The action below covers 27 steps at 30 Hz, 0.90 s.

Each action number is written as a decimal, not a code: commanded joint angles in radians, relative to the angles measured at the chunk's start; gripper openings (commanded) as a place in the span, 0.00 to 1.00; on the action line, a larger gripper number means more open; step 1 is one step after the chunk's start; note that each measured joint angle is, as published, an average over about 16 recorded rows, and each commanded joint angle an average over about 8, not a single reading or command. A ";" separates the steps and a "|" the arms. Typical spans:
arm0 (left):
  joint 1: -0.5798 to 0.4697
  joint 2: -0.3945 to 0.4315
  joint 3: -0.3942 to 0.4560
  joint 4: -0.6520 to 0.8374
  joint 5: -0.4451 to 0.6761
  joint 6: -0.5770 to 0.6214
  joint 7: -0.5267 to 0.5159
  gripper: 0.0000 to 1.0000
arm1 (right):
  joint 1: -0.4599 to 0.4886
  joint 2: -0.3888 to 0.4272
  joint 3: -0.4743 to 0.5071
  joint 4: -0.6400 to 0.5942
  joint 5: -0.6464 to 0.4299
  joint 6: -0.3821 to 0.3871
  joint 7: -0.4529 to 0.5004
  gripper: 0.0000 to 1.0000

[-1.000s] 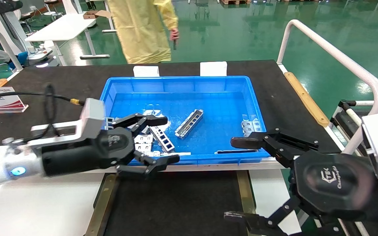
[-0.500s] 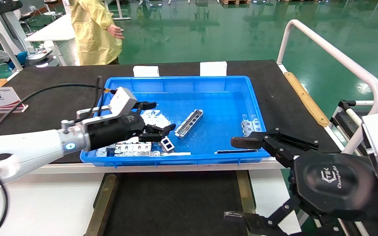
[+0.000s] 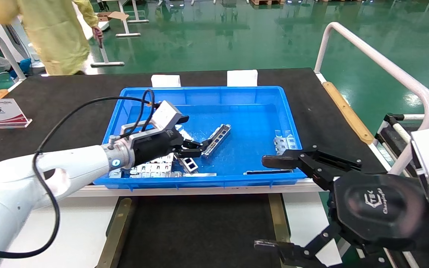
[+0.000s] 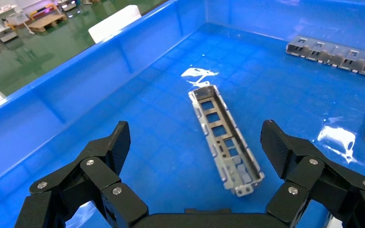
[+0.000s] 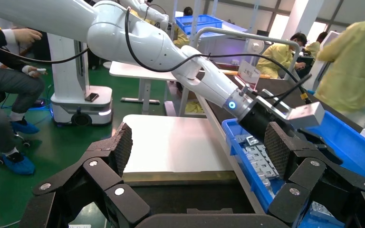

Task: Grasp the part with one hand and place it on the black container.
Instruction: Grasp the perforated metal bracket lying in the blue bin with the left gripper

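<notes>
- Over the last second the left arm has swung from the near rim of the blue bin out over its floor. Its left pincer now sits right at the lower end of the part.
- That reads as the approach ending. The grasp itself is not yet made, and nothing has reached the black container.
- The left wrist view shows the left pincer spread wide, one finger well off one side of the part and the other finger off the other side. Neither pad touches the metal, and the pincer holds nothing.
- The part lies flat on the bin floor near its middle, open side up with its row of cutouts showing. It runs from about 7 o'clock to 1 o'clock in the head view.
- A similar strip with dark windows lies just at 7 o'clock of the pincer, beside a heap of pale slotted plates. A drift that way would risk the wrong pick.
- The black container lies on the counter at 6 o'clock of the bin, between its brass rails.
- The right pincer hangs wide apart and idle at the bin's 4 o'clock corner, holding nothing.
</notes>
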 commanded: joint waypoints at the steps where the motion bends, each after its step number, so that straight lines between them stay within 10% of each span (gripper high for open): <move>1: 0.000 0.014 0.000 0.008 0.000 -0.016 0.009 1.00 | 0.000 0.000 0.000 0.000 0.000 0.000 0.000 1.00; 21: 0.058 0.040 0.003 -0.038 -0.023 -0.055 -0.007 1.00 | 0.000 0.001 -0.002 0.000 0.001 0.001 -0.001 0.96; 24: 0.066 0.040 0.008 -0.046 -0.026 -0.055 -0.014 0.95 | 0.000 0.001 -0.002 0.000 0.001 0.001 -0.001 0.67; 27: 0.072 0.039 0.012 -0.050 -0.030 -0.059 -0.022 0.61 | 0.000 0.001 -0.002 0.000 0.001 0.001 -0.001 0.30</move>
